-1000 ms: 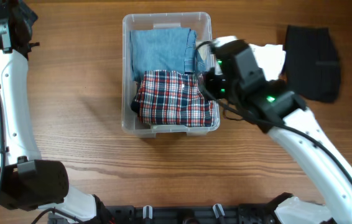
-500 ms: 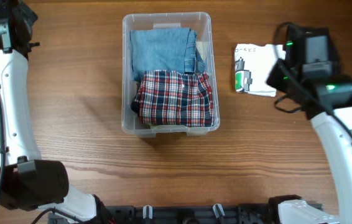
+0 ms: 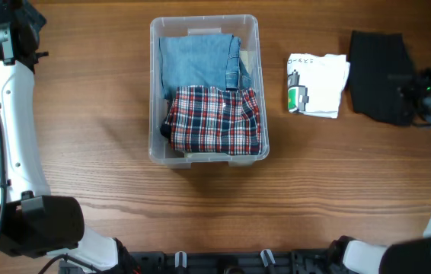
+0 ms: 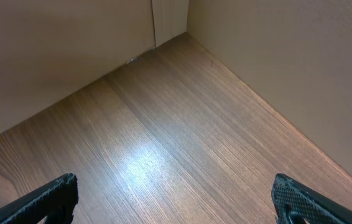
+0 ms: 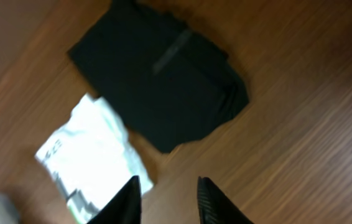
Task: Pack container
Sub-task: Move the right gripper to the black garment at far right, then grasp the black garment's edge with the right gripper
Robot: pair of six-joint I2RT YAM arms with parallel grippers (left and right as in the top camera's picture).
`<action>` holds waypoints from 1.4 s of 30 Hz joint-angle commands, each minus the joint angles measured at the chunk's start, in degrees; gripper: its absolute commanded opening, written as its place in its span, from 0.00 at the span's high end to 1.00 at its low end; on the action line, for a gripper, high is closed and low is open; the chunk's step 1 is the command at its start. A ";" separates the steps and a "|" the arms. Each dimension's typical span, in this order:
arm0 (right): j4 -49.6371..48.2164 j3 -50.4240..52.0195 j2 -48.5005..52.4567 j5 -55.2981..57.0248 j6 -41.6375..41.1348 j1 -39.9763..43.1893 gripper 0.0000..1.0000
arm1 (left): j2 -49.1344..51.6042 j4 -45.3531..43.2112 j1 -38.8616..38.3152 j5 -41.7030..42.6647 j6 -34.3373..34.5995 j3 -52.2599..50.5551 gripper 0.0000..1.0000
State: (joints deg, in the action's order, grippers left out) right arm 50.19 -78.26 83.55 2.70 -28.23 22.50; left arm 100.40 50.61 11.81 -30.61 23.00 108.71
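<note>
Clearly see-through, the container (image 3: 155, 91) holds denim (image 3: 196, 65) and plaid (image 3: 214, 119); left jaws wide, right jaws seemingly part-open, empty.

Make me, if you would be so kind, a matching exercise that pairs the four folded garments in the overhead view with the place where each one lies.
Things
1. plaid garment
2. denim garment
3. white garment
4. black garment

Places
A. on the table, farthest from the container
B. in the container, at the end nearer the bottom of the overhead view
C. on the table, just beside the container
D. in the container, at the end nearer the top of the overhead view

Pairs: 1-B, 2-D, 3-C, 4-A
</note>
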 commanded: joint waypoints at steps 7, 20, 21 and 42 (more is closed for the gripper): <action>-13.38 -0.50 11.67 -2.62 8.66 3.13 0.14 | 0.26 -0.15 0.31 -0.96 -0.70 -0.04 0.00; -30.64 -0.50 20.20 -10.84 28.02 10.54 0.00 | 0.26 -0.15 0.31 -0.96 -0.70 -0.04 0.00; -31.61 -0.50 21.05 -11.87 28.76 11.15 0.00 | 0.26 -0.15 0.31 -0.96 -0.70 -0.04 0.00; -44.92 -0.48 42.07 -23.32 47.93 9.77 0.04 | 0.26 -0.15 0.31 -0.96 -0.70 -0.04 0.00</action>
State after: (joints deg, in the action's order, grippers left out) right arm 5.04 -78.26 122.80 -18.63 13.43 34.24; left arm 100.40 50.61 11.81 -30.61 23.00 108.71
